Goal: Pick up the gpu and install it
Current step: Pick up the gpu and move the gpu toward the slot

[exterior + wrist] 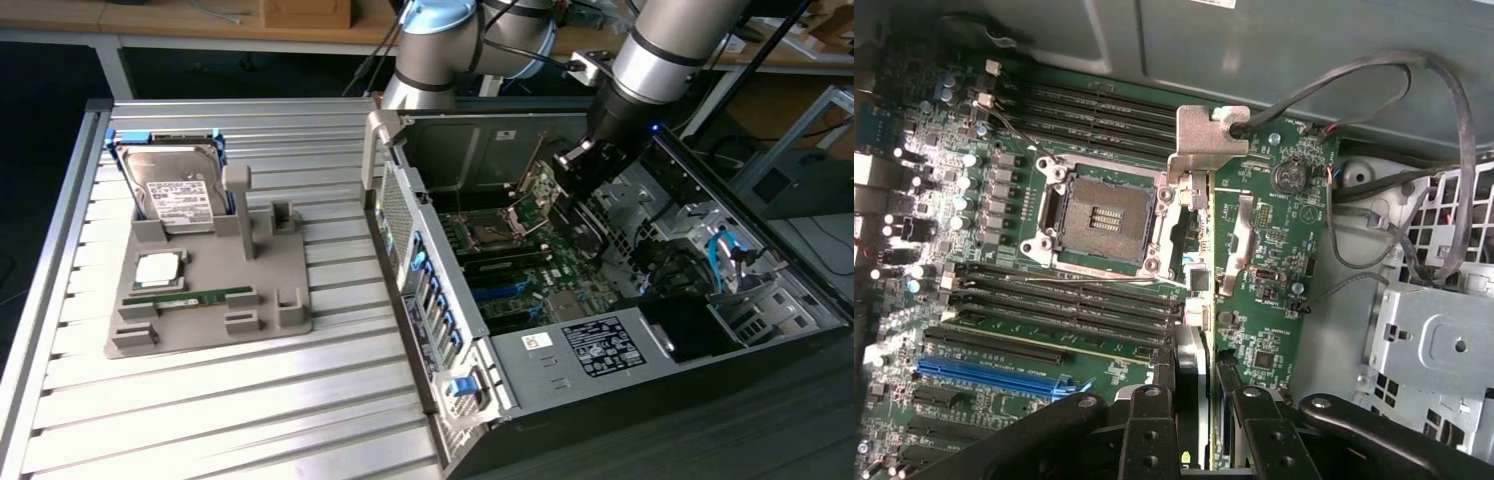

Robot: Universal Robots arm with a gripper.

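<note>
gpu [1197, 300] is edge-on between the gripper [1199, 432] fingers. The jaws are partly closed and clamped on its thin sides, with the pale metal bracket at the far end. In the exterior view the arm [654, 60] reaches into the open computer case [461, 150] at the upper right of the frame. The card hangs over the motherboard [514, 250] near the cpu socket [1094, 215], not seated in any slot. Judgement: install step, roughly midway. To do it well, line the card edge up parallel with the target slot, maybe the long blue slot [994, 374], can't tell which. Hold it upright without twist. Stay clear of the socket and the grey cable [1354, 75]. Press straight and evenly.
</note>
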